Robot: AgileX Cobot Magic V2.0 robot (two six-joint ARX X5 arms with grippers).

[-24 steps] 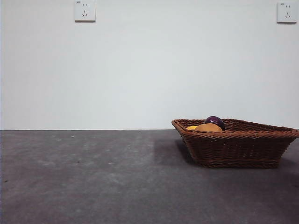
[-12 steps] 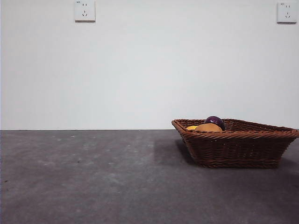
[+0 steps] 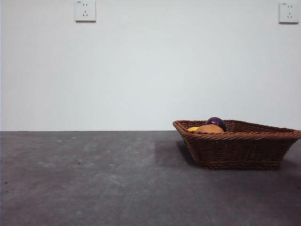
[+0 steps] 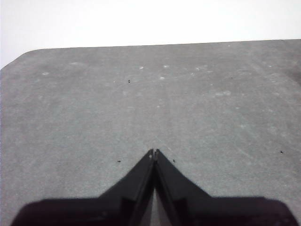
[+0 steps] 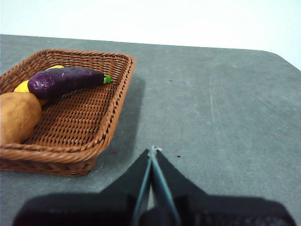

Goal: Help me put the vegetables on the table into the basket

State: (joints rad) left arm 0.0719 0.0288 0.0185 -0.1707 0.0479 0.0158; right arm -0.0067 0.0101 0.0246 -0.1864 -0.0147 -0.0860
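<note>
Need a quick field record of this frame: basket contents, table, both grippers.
basket: on the table
in basket: eggplant, potato, yellow-orange piece partly under the eggplant
vegetables outside the basket: none visible
left gripper: shut, empty, over bare table
right gripper: shut, empty, beside the basket
task state: looks complete

The right gripper [image 5: 152,151] hung over the bare grey table [image 5: 225,108] with its two black jaws pressed together, just beside the wicker basket [image 5: 113,117] but not touching it. Inside the basket lay the purple eggplant [image 5: 61,81] (green stem toward the right rim), resting across a small yellow vegetable [image 5: 23,86], with the tan potato [image 5: 16,117] nearer the near rim.
</note>
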